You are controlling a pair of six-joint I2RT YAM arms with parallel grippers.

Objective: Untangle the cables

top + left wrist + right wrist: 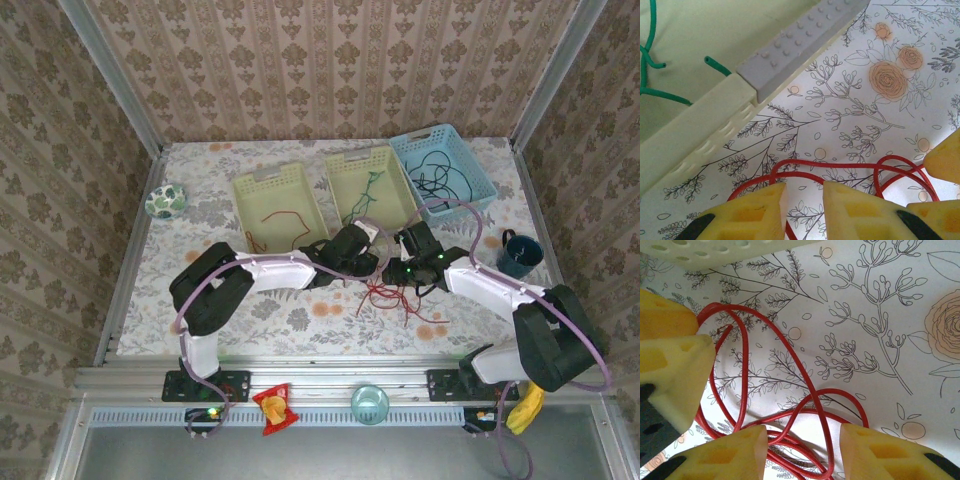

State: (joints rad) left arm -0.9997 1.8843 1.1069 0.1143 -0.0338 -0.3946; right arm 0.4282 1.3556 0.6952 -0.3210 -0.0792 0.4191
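Note:
A tangle of red cable (395, 297) lies on the flowered table just in front of the baskets. Both grippers hang over it, tip to tip. My left gripper (804, 186) stands narrowly open; a red cable (840, 165) loops past its fingertips and one strand runs back between its fingers. My right gripper (802, 429) is open wider, with several loops of red cable (790, 355) lying between and ahead of its fingers. A green cable (647, 90) lies in the middle yellow basket (370, 185). Black cables (440, 172) fill the blue basket (478, 170). Another red cable (283, 218) rests in the left yellow basket (262, 178).
The yellow basket's rim (700, 120) runs close beside the left gripper. A dark teal mug (518, 252) stands at the right edge and a patterned bowl (165, 201) at the left. A glass (370, 403) and a snack packet (273, 407) sit on the front rail.

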